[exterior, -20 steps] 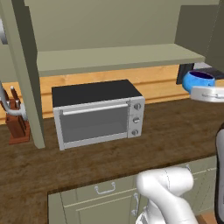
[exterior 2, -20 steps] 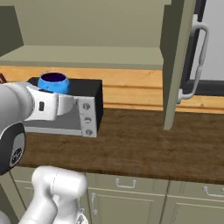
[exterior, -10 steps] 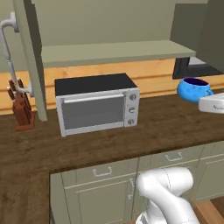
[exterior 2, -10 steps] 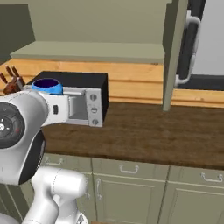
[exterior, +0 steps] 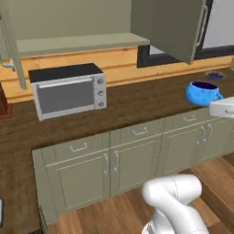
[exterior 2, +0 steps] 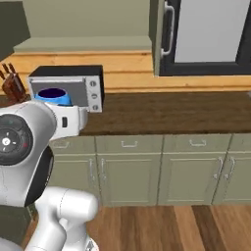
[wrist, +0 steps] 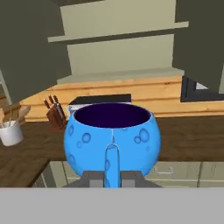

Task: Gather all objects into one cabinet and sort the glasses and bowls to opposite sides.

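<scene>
Fingers [wrist: 112, 178] clamped on speckled bright-blue round mug [wrist: 112, 136]; carried off desk, not yet on olive-green cabinet shelf [exterior: 77, 43].

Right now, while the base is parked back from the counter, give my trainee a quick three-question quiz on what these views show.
1. True or false: the gripper is shut on the blue mug.
2. Where does the toaster oven stand?
A. on the wooden counter, under the cabinet shelf
B. on the floor
C. inside the cabinet
3. Fill in: in the hand view, the thing left of the mug holding dark-handled knives is the ____.

Key
1. True; its fingers pinch the mug's handle, and the mug is held in the air, off the counter.
2. A
3. knife block
</scene>
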